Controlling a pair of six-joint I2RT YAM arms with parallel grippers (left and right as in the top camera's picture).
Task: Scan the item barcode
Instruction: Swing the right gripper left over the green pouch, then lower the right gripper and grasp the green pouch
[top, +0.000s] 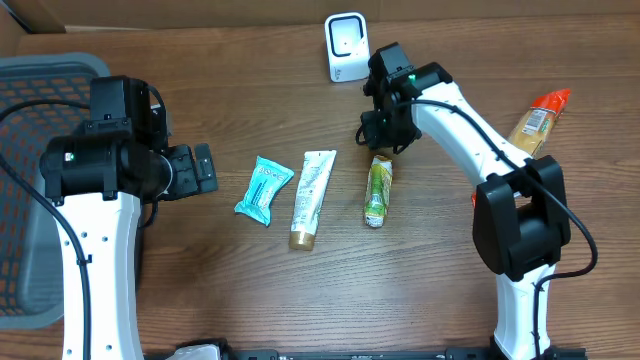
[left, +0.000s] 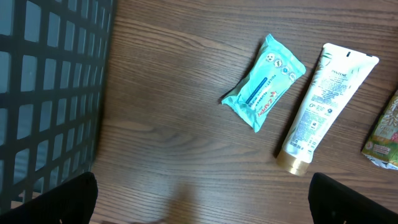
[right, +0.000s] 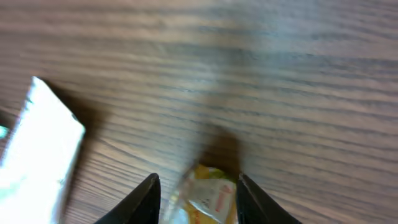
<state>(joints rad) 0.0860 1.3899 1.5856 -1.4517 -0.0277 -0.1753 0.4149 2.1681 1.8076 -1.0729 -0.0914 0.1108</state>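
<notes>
One each of scanner (top: 346, 45), basket (top: 40, 70), tube (top: 311, 195), wipes pack (top: 264, 188), sachet (top: 379, 192) and red-ended packet

A brown wood-grain counter (top: 250, 290) is filling nearly the whole view, its grain running left to right. Soft, even light is falling from above, casting only faint shadows. A dark grey mesh basket (top: 35, 75) is sitting at the counter's left edge, and a paler tan strip (top: 200, 12) is showing along its far edge.

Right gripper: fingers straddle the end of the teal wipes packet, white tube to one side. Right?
No. The right gripper's fingers straddle the end of the yellow-green pouch, as the right wrist view shows; the white tube is to one side.
</notes>
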